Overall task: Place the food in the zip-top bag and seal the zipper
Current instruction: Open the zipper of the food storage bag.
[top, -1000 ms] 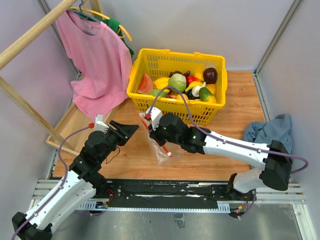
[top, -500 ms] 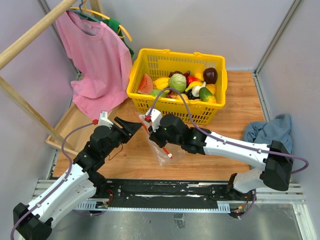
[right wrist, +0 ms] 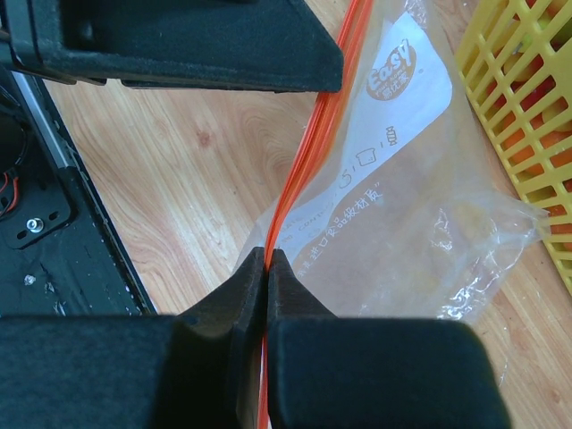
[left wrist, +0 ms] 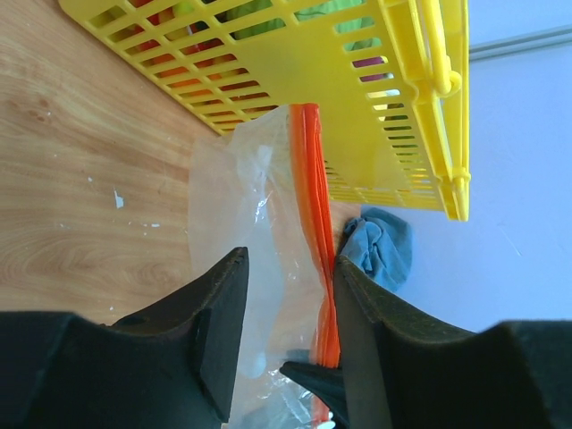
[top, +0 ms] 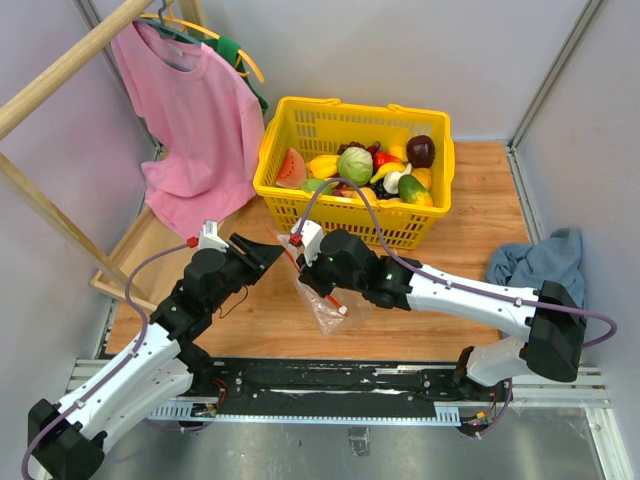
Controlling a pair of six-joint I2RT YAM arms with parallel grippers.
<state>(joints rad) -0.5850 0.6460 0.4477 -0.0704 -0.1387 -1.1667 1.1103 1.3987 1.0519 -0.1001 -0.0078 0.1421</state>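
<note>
Our right fingers point(right wrist: 234, 299) are pressed together on the red zipper point(right wrist: 308, 170) of the bag point(right wrist: 402, 206), hanging it above the tabletop point(top: 470, 250) toward its near edge. Our left fingers point(left wrist: 223, 313), spread, straddle that strip. The food point(top: 355, 163) sits in the basket point(top: 270, 190), so we judge the next move is to pinch one lip and part the mouth.

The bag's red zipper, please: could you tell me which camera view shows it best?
The right wrist view: the zipper runs sharp and close from the right gripper pinching it. Left wrist shows it partly hidden; top view, only a sliver.
</note>
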